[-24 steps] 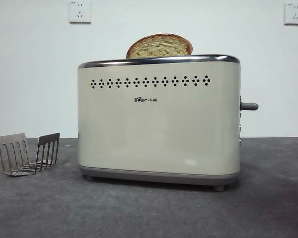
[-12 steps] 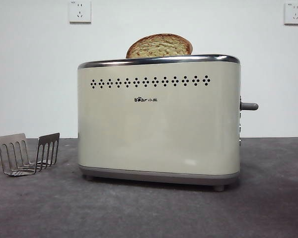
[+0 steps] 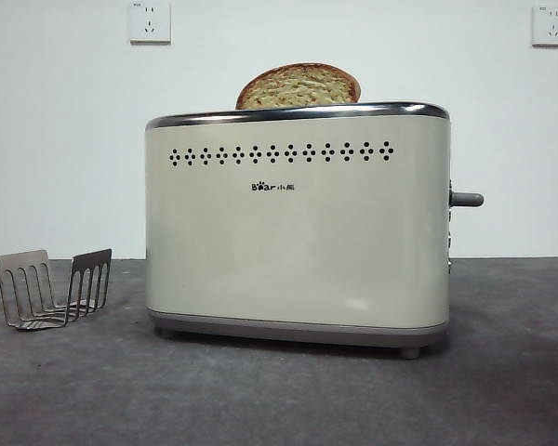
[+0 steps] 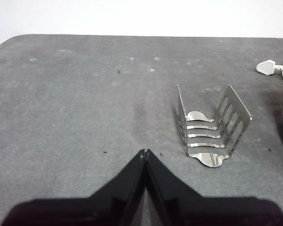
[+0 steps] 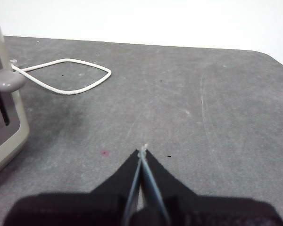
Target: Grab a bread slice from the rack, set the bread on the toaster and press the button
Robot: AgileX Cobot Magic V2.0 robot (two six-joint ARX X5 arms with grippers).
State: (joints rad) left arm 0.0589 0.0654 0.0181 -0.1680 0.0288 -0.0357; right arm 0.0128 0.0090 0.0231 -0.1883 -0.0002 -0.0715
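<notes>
The grey table (image 3: 279,400) carries the toaster (image 3: 298,232) in the middle, with the rack (image 3: 54,288) standing empty near its left end, apart from it. The button (image 3: 467,199) sticks out of the toaster's right side. The slice of bread (image 3: 298,85) stands in the toaster's top slot — its domed upper part showing above the chrome rim. Left gripper (image 4: 145,153) hangs over the table near the rack, jaws closed on nothing; right gripper (image 5: 143,151) — jaws pressed together, empty — hangs beside the toaster's button end, where a white cord (image 5: 66,75) loops farther back.

Grey table (image 3: 502,390) carries toaster (image 3: 298,232), rack (image 3: 54,288), cord (image 5: 68,75).
</notes>
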